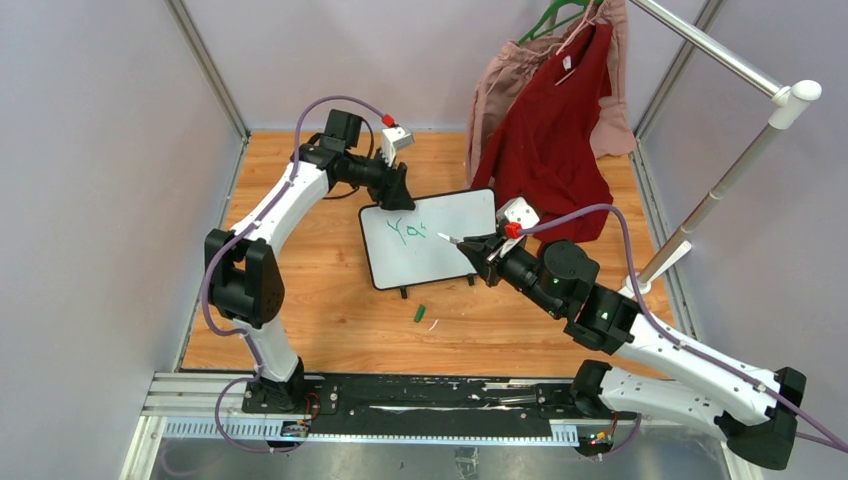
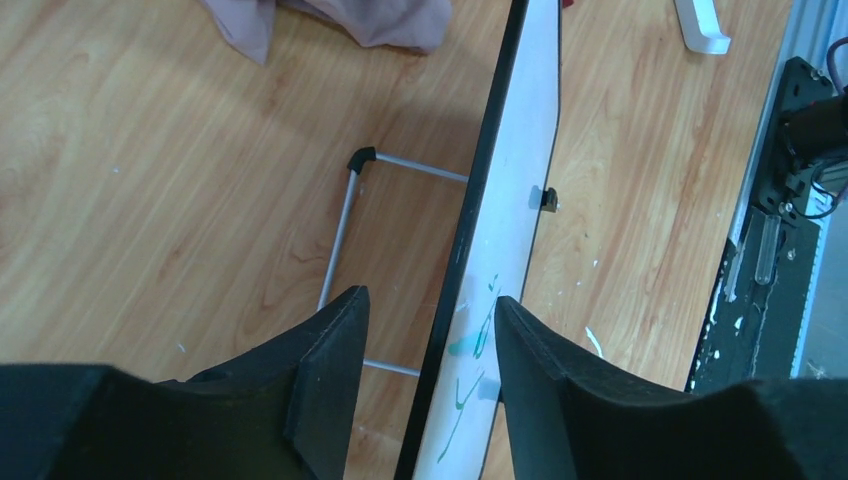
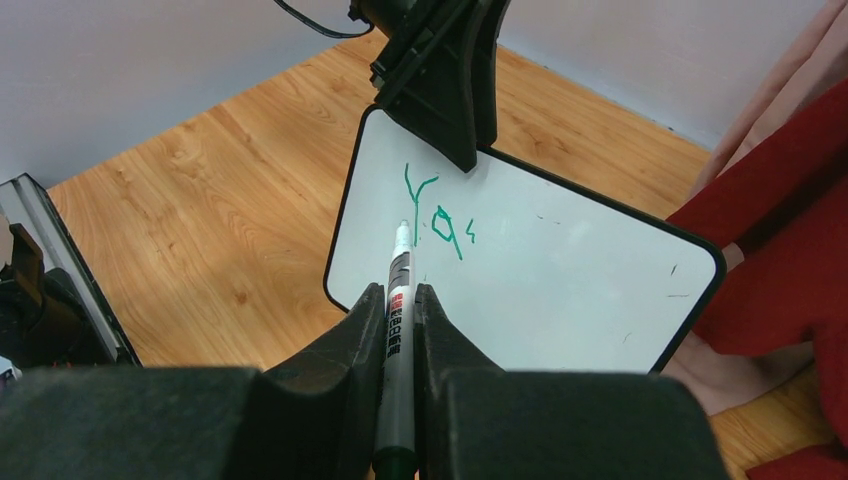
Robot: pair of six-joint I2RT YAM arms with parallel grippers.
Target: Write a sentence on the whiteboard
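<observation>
The whiteboard (image 1: 440,255) stands tilted on the wooden table; it also shows in the right wrist view (image 3: 560,270) and edge-on in the left wrist view (image 2: 530,120). The sentence (image 1: 405,232) is only green "Ya" and a small stroke (image 3: 435,215), also seen in the left wrist view (image 2: 475,340). My left gripper (image 1: 398,195) is open and straddles the board's top left edge (image 2: 428,298); one finger is at the white face, the other is apart from the back. My right gripper (image 1: 478,248) (image 3: 400,290) is shut on a marker (image 3: 400,265), its tip to the right of the writing.
A green marker cap (image 1: 421,313) lies on the table in front of the board. A red garment (image 1: 550,130) and a pink one (image 1: 500,80) hang from a rack (image 1: 720,190) at the back right, touching the board's right side. The board's wire stand (image 2: 345,230) is behind it.
</observation>
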